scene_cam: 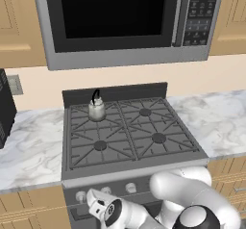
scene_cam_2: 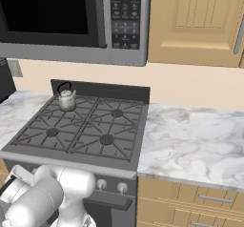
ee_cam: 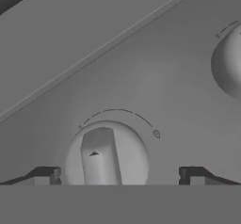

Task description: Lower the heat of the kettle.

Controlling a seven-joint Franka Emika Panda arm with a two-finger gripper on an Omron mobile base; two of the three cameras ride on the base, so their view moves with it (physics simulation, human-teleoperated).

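Microwave point(scene_cam: 126, 19): big dark-doored unit hanging over the stove, keypad on its right side, light wood cabinets on both sides of it.

Counter point(scene_cam_2: 195, 135): white marble running along both sides of the stove, with wooden drawers under it on the right.

Stove point(scene_cam: 127, 132): four-burner gas top with dark grates and a dark back panel behind. The grey front panel carries a row of round silver knobs.

Arm: white Panda arm, folded way down low in front of the stove, with the wrist dropped to the level of the control panel.

Kettle point(scene_cam: 96, 108): small, silvery-white, black arched handle, standing upright on the back left burner, just in front of the back panel. Same spot in the right base view point(scene_cam_2: 66, 99).

Gripper point(ee_cam: 117, 177): fingers spread apart, a stove knob between them. Both fingertips point(ee_cam: 44, 176) sit either side of a knob, clear of its edges as far as I can see.

Knob point(ee_cam: 106, 155): round, silver, with a raised bar and a little dark arrow on it, plus a dashed arc marked on the panel above it. Another knob point(ee_cam: 229, 63) pokes in at the right edge.

Kettle vs gripper: well apart. The kettle's up on the back of the cooktop, while the gripper is down at the front panel below the stove's front edge.
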